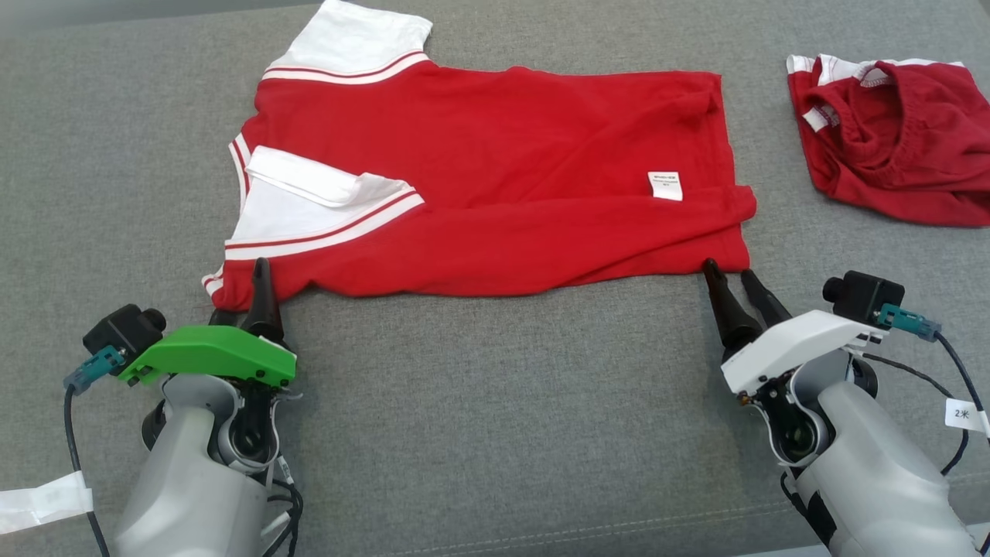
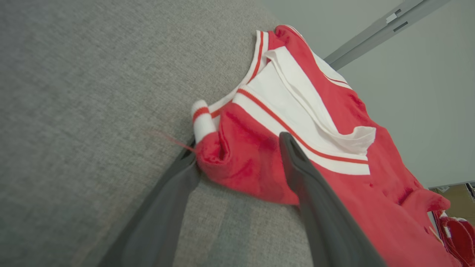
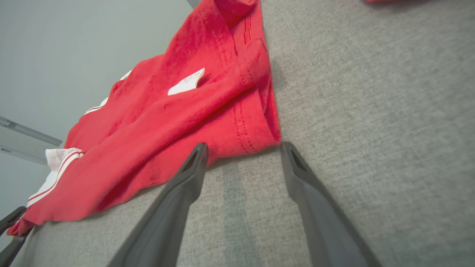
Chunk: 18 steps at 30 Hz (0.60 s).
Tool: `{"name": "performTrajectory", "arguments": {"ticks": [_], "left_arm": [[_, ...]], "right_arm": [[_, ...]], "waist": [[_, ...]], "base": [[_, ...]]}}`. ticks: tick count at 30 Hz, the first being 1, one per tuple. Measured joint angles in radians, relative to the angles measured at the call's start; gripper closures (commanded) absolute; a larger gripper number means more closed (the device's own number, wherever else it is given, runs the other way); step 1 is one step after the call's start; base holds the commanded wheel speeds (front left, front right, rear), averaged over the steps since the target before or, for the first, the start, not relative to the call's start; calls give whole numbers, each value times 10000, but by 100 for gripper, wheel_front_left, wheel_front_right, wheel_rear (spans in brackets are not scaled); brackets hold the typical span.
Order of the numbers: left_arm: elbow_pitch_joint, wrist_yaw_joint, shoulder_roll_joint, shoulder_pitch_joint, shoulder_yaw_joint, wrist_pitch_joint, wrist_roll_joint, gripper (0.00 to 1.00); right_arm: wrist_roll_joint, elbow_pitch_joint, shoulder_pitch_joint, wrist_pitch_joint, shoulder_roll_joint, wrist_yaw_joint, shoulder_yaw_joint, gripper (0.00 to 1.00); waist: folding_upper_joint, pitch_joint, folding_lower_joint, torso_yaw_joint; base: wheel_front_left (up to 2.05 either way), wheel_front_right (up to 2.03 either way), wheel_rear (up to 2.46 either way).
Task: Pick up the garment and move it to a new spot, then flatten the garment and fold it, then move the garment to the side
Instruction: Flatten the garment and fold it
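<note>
Head view: left gripper point(image 1: 243, 294) splayed, perhaps astride garment point(image 1: 495, 170).

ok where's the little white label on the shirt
In the head view the white label lies on the red shirt near its right-hand hem, a little beyond the open right pincer.

A small white label point(image 1: 666, 186) on the red garment point(image 1: 495, 155) carries a few lines of dark print, too small to read in the head view and blurred in the right wrist view. At the lower right of the head view, a white tag point(image 1: 964, 415) on a dark cable point(image 1: 954, 365) bears a handwritten "2" followed by a mark like "米"
</note>
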Motion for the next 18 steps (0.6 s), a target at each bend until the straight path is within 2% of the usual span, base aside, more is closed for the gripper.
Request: {"name": "performTrajectory", "arguments": {"ticks": [10,11,12,13,14,15,16,17,18], "left_arm": [[123,-4,-2,-258,-153,-178,-282,0],[150,-4,-2,-281,-151,-207,-282,37],[180,-4,-2,-316,-153,-207,-282,57],[211,-2,-2,-363,-157,-215,-282,70],[242,-2,0,-407,-167,-217,-282,89],[265,-2,0,-439,-178,-219,-282,100],[299,-2,-2,-454,-196,-307,-282,100],[309,-2,-2,-456,-198,-305,-282,100],[313,-2,-2,-459,-203,-309,-282,100]], "right_arm": [[77,454,-550,46,2,8,79,0],[77,493,-598,46,6,8,88,0],[77,531,-663,46,10,10,102,19],[77,562,-722,46,12,10,115,53],[77,600,-767,46,19,10,125,61],[77,646,-813,46,27,10,136,68],[82,732,-914,46,48,10,146,78],[92,771,-941,46,52,10,150,100],[123,813,-968,46,56,10,150,100]], "waist": [[0,173,0,105],[0,191,0,109],[0,208,0,112],[0,224,0,113],[0,241,0,113],[0,257,0,113],[0,286,0,111],[0,300,0,111],[0,312,0,112]], "base": [[0,0,0],[0,0,0],[0,0,0],[0,0,0],[0,0,0],[0,0,0],[0,0,0],[0,0,0],[0,0,0]]}}
